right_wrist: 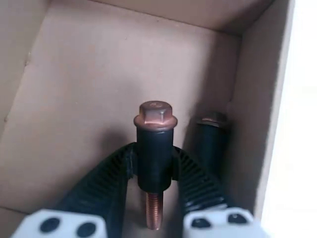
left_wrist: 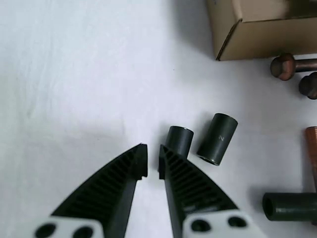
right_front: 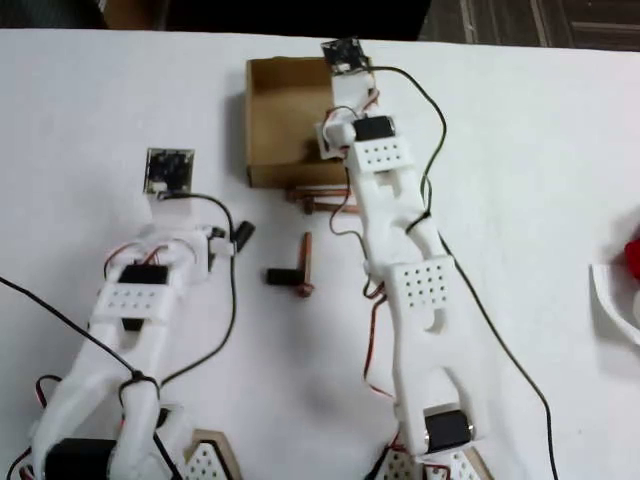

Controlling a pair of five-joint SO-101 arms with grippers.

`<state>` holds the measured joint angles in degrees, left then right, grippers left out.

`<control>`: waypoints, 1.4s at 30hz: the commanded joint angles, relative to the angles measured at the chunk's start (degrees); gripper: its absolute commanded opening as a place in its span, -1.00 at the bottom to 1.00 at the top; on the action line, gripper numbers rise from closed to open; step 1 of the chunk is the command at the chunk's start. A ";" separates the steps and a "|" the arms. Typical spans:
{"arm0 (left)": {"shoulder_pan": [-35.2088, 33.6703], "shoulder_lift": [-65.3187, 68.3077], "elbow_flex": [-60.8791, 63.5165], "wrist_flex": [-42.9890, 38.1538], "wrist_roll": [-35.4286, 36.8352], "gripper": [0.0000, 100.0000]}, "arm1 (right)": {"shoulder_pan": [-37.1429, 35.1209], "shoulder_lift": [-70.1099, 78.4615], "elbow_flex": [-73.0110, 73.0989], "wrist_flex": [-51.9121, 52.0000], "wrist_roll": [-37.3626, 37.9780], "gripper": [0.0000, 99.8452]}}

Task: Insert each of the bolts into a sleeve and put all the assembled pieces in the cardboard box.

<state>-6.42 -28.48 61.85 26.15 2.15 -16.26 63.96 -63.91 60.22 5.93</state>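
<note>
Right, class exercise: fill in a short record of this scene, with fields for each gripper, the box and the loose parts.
right gripper: shut on an assembled bolt and sleeve, over the cardboard box
box contents: one assembled piece inside, near a wall
left gripper: slightly open, empty, above the table beside two loose sleeves
loose bolts: at least two, outside the box

I see copper bolts (right_wrist: pixel 155 116), black sleeves (left_wrist: pixel 218 139), a plain brown cardboard box (right_wrist: pixel 99 74), and white arms (right_front: pixel 380 190) with ribbed black fingers (left_wrist: pixel 119 188).
</note>
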 commanded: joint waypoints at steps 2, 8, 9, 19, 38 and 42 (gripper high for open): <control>-0.35 -0.79 -0.22 -0.88 -0.26 -0.87 | 0.48 -1.36 -3.34 -0.13 0.44 -0.96; -0.35 -0.79 -0.22 -0.79 -0.26 -0.87 | 0.31 0.40 -3.43 -0.84 0.62 -0.80; -0.35 -0.79 -0.22 -0.79 -0.26 -0.87 | 0.31 0.75 -3.52 -0.84 0.62 -0.80; -0.35 -0.79 -0.22 -0.79 -0.26 -0.87 | 0.22 1.19 -3.52 -1.45 0.88 -0.79; -0.44 -0.88 -0.75 -0.70 -0.26 -0.87 | -1.54 -2.77 -26.46 28.26 9.05 -0.51; -0.44 -0.88 -1.27 -0.62 -0.26 -0.87 | -3.38 -3.03 -32.09 35.91 12.04 -0.52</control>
<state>-6.42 -28.48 61.85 26.15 2.15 -17.93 66.15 -91.25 91.69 15.87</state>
